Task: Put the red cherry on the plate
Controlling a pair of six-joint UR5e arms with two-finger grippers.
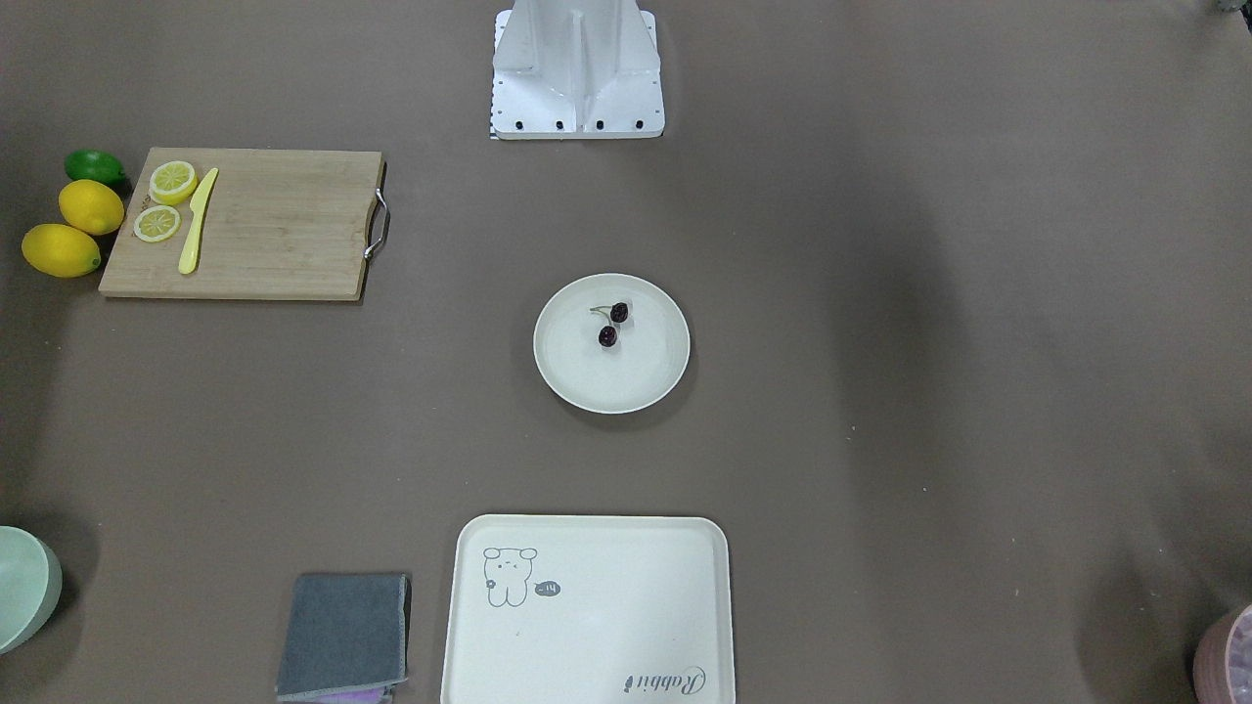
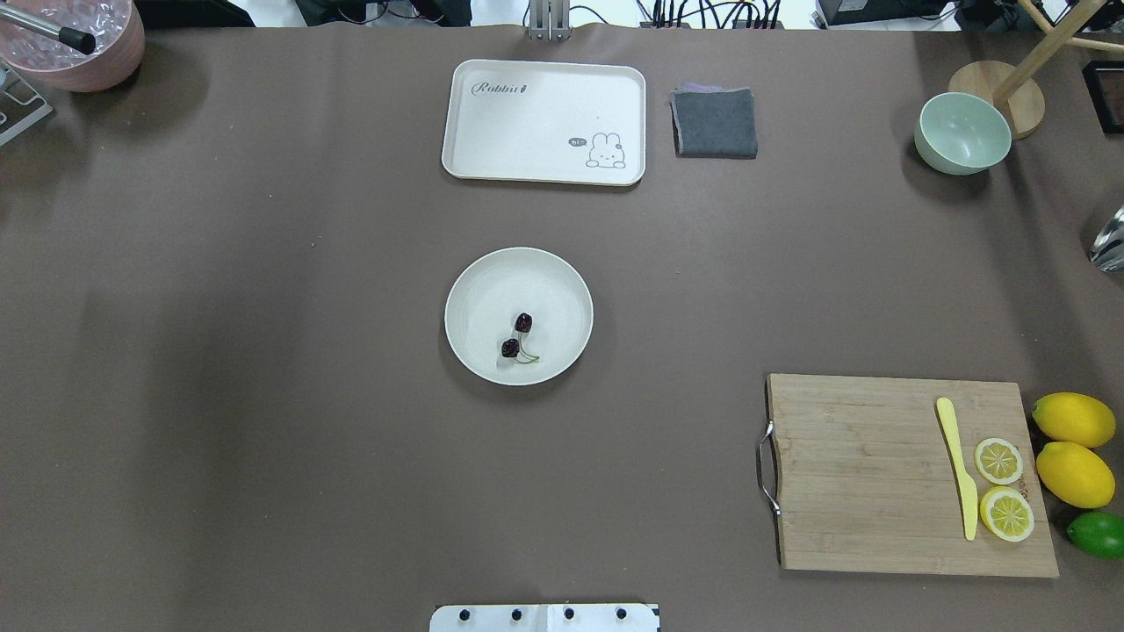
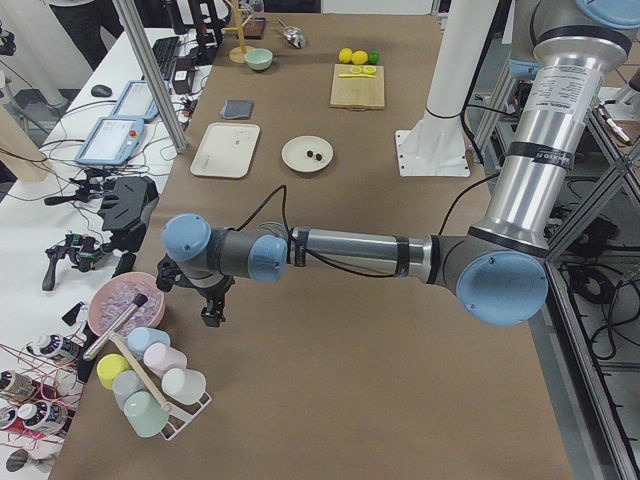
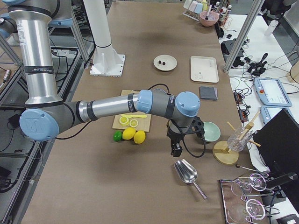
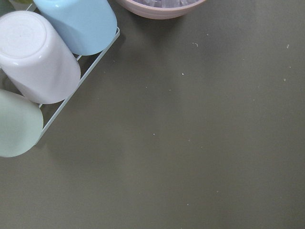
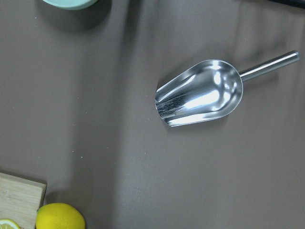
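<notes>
The red cherry [image 1: 608, 336] [image 2: 510, 348], a pair of dark maroon fruits joined by thin green stems, lies inside the round cream plate [image 1: 572, 376] [image 2: 479, 285] at the table's middle. No gripper is near it. My left gripper [image 3: 210, 316] hangs over the table's left end beside a cup rack, seen only in the exterior left view; I cannot tell whether it is open or shut. My right gripper [image 4: 176, 150] hovers at the right end above a metal scoop [image 4: 187, 171], seen only in the exterior right view, state also unclear.
A cream rabbit tray [image 2: 492, 140] and grey cloth [image 2: 714, 122] lie beyond the plate. A cutting board [image 2: 861, 474] carries lemon slices and a yellow knife, with lemons [image 2: 1073, 420] and a lime beside it. A mint bowl [image 2: 961, 133] and pink bowl [image 2: 75, 39] sit at far corners.
</notes>
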